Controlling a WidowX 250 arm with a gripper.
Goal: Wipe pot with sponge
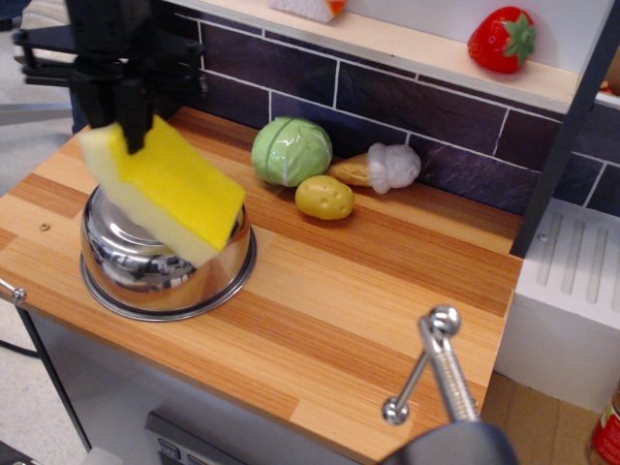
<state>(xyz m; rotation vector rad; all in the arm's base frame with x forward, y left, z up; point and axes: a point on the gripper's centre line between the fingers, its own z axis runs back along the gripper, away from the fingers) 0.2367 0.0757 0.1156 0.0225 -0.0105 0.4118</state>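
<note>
Gripper (129, 121) jaws clamped on the sponge's (165, 186) far-left end. I see the sponge tilted, lower edge against the upturned pot (167, 262), near-left on the wooden counter (368, 300).

The robot shows only as its gripper (131, 126) and the mount above it, in the upper left of the frame. All of it is matt black. A blocky upright body fills the top left corner, its upper part cut off by the frame edge. From it thin black bars stick out sideways to left and right, like a flat bracket, with small knobs or screw heads at their ends. Below the body two narrow black fingers (136, 116) run downward close together, straight-sided and plain. No cables, labels or markings can be made out; the surface is dark and slightly blurred, so finer detail cannot be told.
</note>
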